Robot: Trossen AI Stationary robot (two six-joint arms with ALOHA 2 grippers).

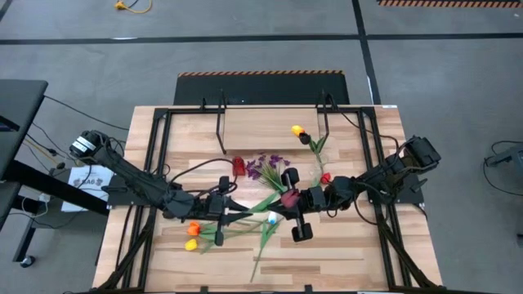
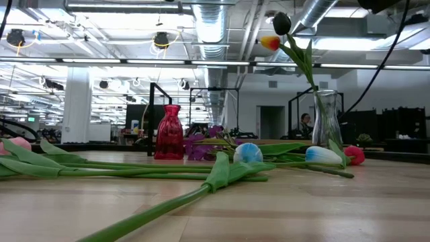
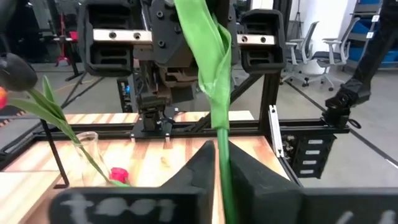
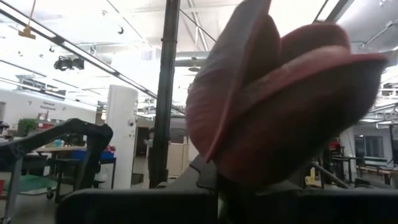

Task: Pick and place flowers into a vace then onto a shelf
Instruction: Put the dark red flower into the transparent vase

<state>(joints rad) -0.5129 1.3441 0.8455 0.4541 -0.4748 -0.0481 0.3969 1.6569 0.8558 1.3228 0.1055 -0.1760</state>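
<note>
My left gripper (image 1: 231,206) (image 3: 217,171) is shut on the green stem of a dark maroon tulip (image 1: 288,198), left of the table's middle. My right gripper (image 1: 294,201) faces it from the right with its fingers wide open. The maroon blossom (image 4: 280,99) sits over the right gripper, close to the right wrist camera. The left wrist view shows the right gripper's body (image 3: 180,37) behind the stem. Other tulips lie on their sides on the table: orange (image 1: 194,228), yellow (image 1: 190,244), white (image 1: 272,218). A purple sprig (image 1: 265,167) lies near a red vase (image 1: 239,166). The shelf (image 1: 270,122) stands at the far side. My left gripper pinches the maroon tulip's stem (image 3: 222,155) between its two fingers, coming level from the table's left. The stem and a long leaf (image 3: 208,56) run on ahead of the fingers toward the right gripper. The flower is held above the tabletop.
A clear glass vase (image 1: 315,149) (image 2: 326,121) stands right of the middle and holds a yellow-red tulip (image 2: 270,42) and a dark one (image 2: 282,23). A red tulip (image 1: 325,178) lies beside it. The near right part of the table (image 1: 351,245) is bare.
</note>
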